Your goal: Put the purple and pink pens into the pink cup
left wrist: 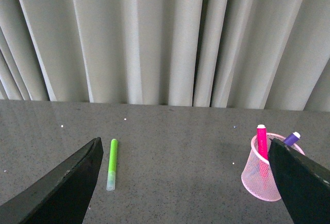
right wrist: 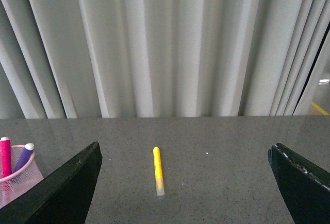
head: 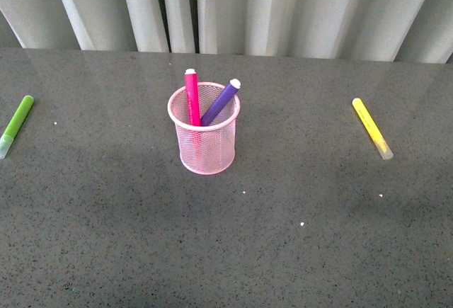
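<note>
The pink cup [head: 204, 139] stands upright in the middle of the table. The pink pen [head: 192, 97] and the purple pen [head: 221, 101] both stand inside it, leaning against the rim. The cup [left wrist: 259, 175] with the pink pen [left wrist: 262, 140] and the purple pen [left wrist: 292, 138] also shows in the left wrist view, and the cup [right wrist: 18, 180] in the right wrist view. My left gripper [left wrist: 184, 183] is open and empty, back from the cup. My right gripper [right wrist: 184, 183] is open and empty. Neither arm shows in the front view.
A lime-green marker [head: 16, 124] lies at the table's left edge. A yellow marker [head: 372, 128] lies at the right. A pale pleated curtain [head: 233, 7] hangs behind the table's far edge.
</note>
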